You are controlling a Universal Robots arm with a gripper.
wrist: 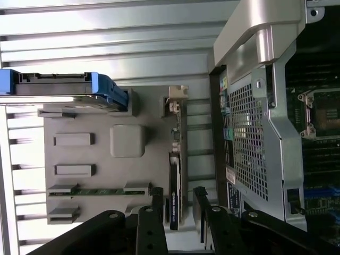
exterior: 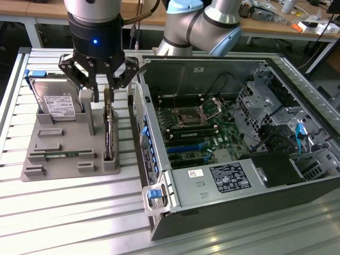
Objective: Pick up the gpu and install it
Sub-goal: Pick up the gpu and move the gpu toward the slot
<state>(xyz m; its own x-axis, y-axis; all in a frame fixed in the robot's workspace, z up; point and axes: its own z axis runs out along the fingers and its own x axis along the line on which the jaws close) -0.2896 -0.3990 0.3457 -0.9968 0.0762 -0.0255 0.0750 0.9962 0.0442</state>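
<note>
The gpu (exterior: 109, 135) stands on edge in a slot at the exterior view's right end of the grey holder (exterior: 53, 141). The thin card has a silver bracket at its far end. My gripper (exterior: 102, 94) hangs right over its top edge, open. In the wrist view the gpu (wrist: 175, 180) appears edge-on, and my gripper (wrist: 178, 202) straddles it. One black fingertip (wrist: 158, 199) is on each side, with a gap between each and the card. The fingers hold nothing.
On the same holder (wrist: 127, 141) stand a silver hard drive (exterior: 56, 103) with a blue frame and a narrow green memory stick (exterior: 61, 155). The open computer case (exterior: 297, 79) lies close on the exterior view's right, its motherboard (exterior: 196, 127) exposed. A perforated case wall (wrist: 249, 143) is near the gripper.
</note>
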